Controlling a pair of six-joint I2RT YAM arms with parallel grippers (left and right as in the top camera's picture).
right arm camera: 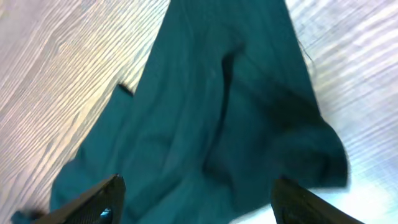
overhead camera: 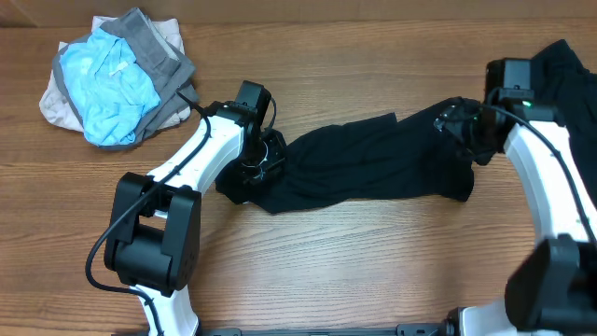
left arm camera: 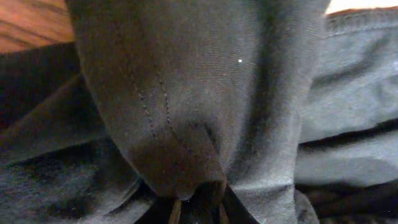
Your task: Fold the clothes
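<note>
While the clothes [overhead camera: 364, 163] lie bunched in a long, rumpled black band across the middle of the desk [overhead camera: 326, 280], one arm sits at each end of the band. Left gripper [overhead camera: 261, 166]: down on the band's left end, left of the desk's centre. In the left wrist view the fabric [left arm camera: 205, 93] gathers into a tight pucker that runs straight into the left gripper [left arm camera: 198, 211] at the bottom of the frame. The jaws are drawn together with cloth pinched between them, and a stitched seam is visible on the fold above the pinch. Right gripper [overhead camera: 459, 121]: over the band's right end, toward the right edge of the desk. In the right wrist view its two fingers [right arm camera: 93, 199] stand wide apart at the lower corners, and the right gripper [right arm camera: 196, 208] has nothing clamped. The fabric [right arm camera: 224, 112], which reads teal in this camera, lies loose in folds on the wood below the gap. Contact between the fingertips and the cloth cannot be told from this view. Elsewhere: a light-blue, grey and beige bundle [overhead camera: 117, 79] sits at the far left corner, well apart from the band. A second dark garment [overhead camera: 571, 65] lies at the far right corner behind the right arm.
</note>
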